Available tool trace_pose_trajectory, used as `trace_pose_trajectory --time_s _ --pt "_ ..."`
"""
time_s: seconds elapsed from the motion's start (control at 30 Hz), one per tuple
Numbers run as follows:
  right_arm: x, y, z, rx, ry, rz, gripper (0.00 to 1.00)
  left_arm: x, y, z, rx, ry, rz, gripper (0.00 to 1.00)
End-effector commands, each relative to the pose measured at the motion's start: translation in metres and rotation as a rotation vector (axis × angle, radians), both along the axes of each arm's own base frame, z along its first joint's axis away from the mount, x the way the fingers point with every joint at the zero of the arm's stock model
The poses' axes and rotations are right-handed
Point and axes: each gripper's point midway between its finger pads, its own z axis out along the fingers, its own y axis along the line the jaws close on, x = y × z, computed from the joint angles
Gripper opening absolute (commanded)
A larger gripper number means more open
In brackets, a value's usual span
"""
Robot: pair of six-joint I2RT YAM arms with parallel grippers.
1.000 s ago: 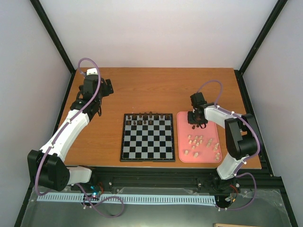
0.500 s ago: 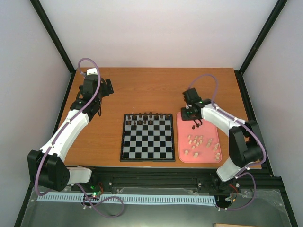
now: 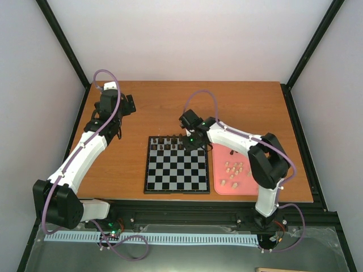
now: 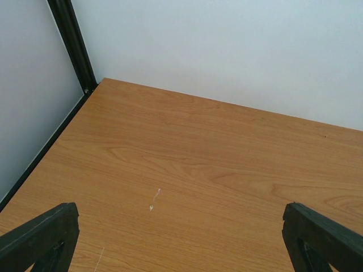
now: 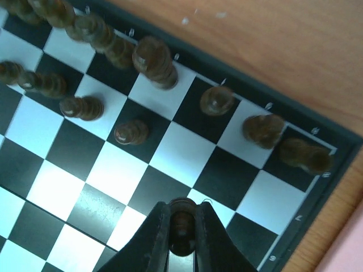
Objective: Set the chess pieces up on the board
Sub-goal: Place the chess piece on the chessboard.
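Note:
The black-and-silver board [image 3: 176, 170] lies flat at the table's middle. Dark chess pieces [image 3: 170, 139] stand along its far rows, and the right wrist view shows several of them [image 5: 131, 132]. My right gripper [image 3: 191, 141] hangs over the board's far right part. It is shut on a dark piece [image 5: 182, 226], which sits upright between the fingertips of that gripper [image 5: 182, 212] above the squares [image 5: 176, 153]. Pale pieces [image 3: 234, 168] lie on the pink tray [image 3: 218, 170]. My left gripper [image 3: 122, 105] stands open at the far left with bare wood between its fingers [image 4: 45, 238].
The pink tray sits right beside the board's right edge. Black frame posts [image 4: 71, 45] rise at the table's far corners, with white walls behind them. The right arm's elbow [image 3: 266, 167] reaches over the tray.
My right gripper shut on a dark piece at the pink tray, then swung left with it to the board's far right part. The left arm has not moved.

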Motion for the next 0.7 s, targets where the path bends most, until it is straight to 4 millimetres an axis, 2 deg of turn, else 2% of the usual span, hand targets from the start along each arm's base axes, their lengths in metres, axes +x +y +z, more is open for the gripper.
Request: trace_pose_trajectory --time_s 0.0,0.37,0.67 --pt "-0.004 0.014 -0.006 0.004 0.042 0.045 0.03 0.002 0.000 0.020 -0.001 -0.047 0.004 1.00" --pt "0.006 0.030 -0.022 0.006 0.060 0.074 0.04 0.001 0.000 0.022 -0.005 -0.053 0.001 1.00" --pt "0.015 0.023 -0.032 -0.023 0.059 0.054 0.04 0.001 0.000 0.020 0.000 -0.049 0.005 1.00"
